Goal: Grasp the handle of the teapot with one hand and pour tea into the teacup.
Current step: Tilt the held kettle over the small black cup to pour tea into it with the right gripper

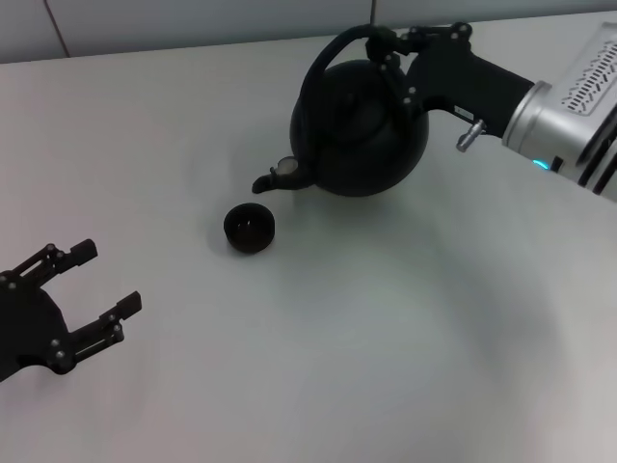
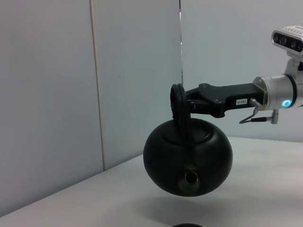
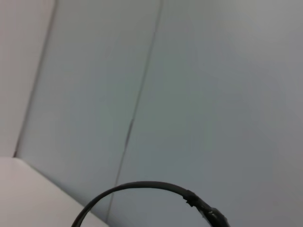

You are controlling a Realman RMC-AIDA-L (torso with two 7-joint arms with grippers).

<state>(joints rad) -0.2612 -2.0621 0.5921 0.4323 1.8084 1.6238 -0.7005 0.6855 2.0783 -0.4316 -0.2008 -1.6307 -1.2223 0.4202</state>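
Note:
The round black teapot (image 1: 359,130) hangs in the air above the white table, tilted with its spout (image 1: 273,178) down toward the small black teacup (image 1: 250,228), which stands on the table just below and in front of the spout. My right gripper (image 1: 386,43) is shut on the teapot's arched black handle (image 1: 328,58) at its top. The left wrist view shows the teapot (image 2: 188,156) lifted off the table with the spout (image 2: 190,178) facing the camera, the right gripper (image 2: 182,101) clamped on the handle (image 2: 179,111), and the teacup's rim (image 2: 187,225) at the frame's bottom edge. My left gripper (image 1: 92,294) is open and empty at the near left.
The white table (image 1: 386,338) stretches around the cup and the pot. A pale wall with vertical seams (image 2: 94,85) stands behind the table. The right wrist view shows only wall, a corner of the table and a thin black arc (image 3: 142,187).

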